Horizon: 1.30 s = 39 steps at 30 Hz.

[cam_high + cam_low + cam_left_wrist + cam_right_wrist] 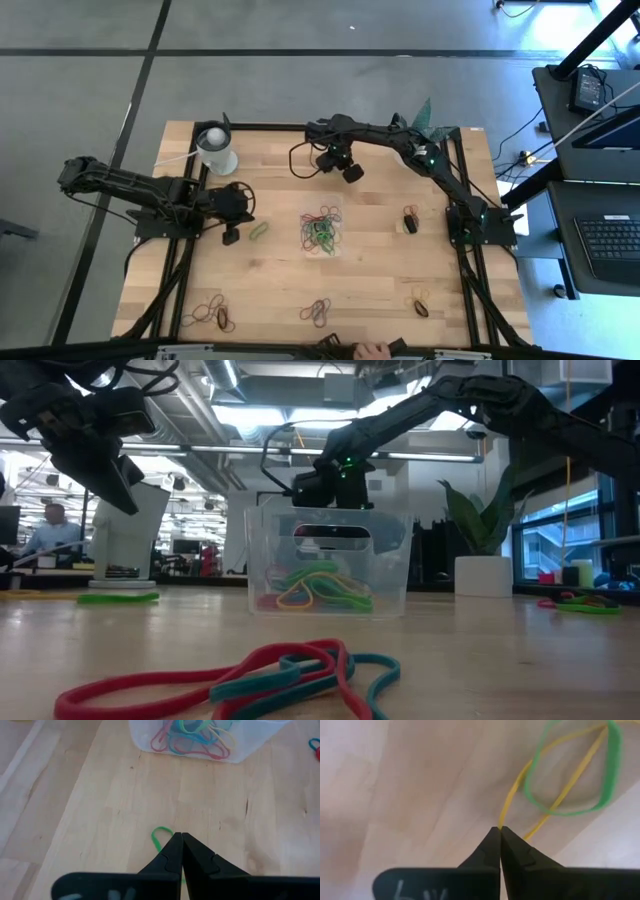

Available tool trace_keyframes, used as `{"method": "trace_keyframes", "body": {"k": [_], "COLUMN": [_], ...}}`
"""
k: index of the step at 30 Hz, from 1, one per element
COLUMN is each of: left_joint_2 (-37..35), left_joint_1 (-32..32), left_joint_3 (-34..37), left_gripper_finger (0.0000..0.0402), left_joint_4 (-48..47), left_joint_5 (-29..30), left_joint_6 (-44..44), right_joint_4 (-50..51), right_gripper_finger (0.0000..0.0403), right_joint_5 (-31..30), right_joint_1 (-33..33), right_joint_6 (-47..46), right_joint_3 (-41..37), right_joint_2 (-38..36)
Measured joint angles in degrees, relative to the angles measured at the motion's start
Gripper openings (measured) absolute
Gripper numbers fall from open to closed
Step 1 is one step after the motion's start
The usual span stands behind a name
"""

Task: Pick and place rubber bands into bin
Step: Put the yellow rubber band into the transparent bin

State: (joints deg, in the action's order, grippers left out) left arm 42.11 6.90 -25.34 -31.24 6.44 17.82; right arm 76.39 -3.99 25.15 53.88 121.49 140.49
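While my right gripper (500, 827) hangs over the far side of the table with its fingers pinched on a yellow band (512, 800), from which a green loop (570, 775) also dangles, the step in hand, as I judge it, is carrying that catch to the bin (322, 226) at table centre. The bin already holds a tangle of rubber bands (315, 588). To do it well I should bring the tips squarely over the clear walls before parting them, low enough that both loops drop inside and do not drape on the rim.

My left gripper (181, 836) sits just left of the bin, fingers pressed together on nothing I can make out, above a green band (160, 836) lying on the wood. It stands close to the drop zone, so I should keep it still.

Nearby: a white cup (216, 148) at the far left, loose bands (214, 315) along the near edge, and a person's hand (372, 350) at that edge.
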Motion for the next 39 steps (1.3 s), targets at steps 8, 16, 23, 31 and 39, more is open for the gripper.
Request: {"method": "trace_keyframes", "body": {"k": [8,16,23,31,39], "left_joint_2": [0.00,0.00,0.00,-0.02,-0.02], "left_joint_1": [0.00,0.00,0.00,0.00,0.00], "left_joint_3": [0.01,0.01,0.00,0.00,0.00], "left_gripper_finger": [0.0002,0.0002,0.0002,0.0002,0.0002], "left_joint_4": [-0.02,-0.15,-0.15,-0.06,-0.04], "left_joint_5": [-0.11,-0.11,-0.13,-0.13,-0.15], "left_joint_6": [-3.56,-3.65,-3.69,-5.57,-5.62], "right_joint_4": [6.44,5.43,3.42,1.81,1.02], "right_gripper_finger": [0.0001,0.0000,0.0000,0.0000,0.0000], "right_joint_5": [0.13,0.14,0.13,0.01,0.08], "right_joint_1": [-0.95,-2.07,-2.12,-3.39,-6.99], "right_joint_6": [-5.76,-12.86,-16.56,-22.28,-28.78], "right_joint_3": [0.07,1.40,7.54,12.59,12.49], "right_joint_2": [0.00,-4.87,-11.62,-17.68,-22.68]}}
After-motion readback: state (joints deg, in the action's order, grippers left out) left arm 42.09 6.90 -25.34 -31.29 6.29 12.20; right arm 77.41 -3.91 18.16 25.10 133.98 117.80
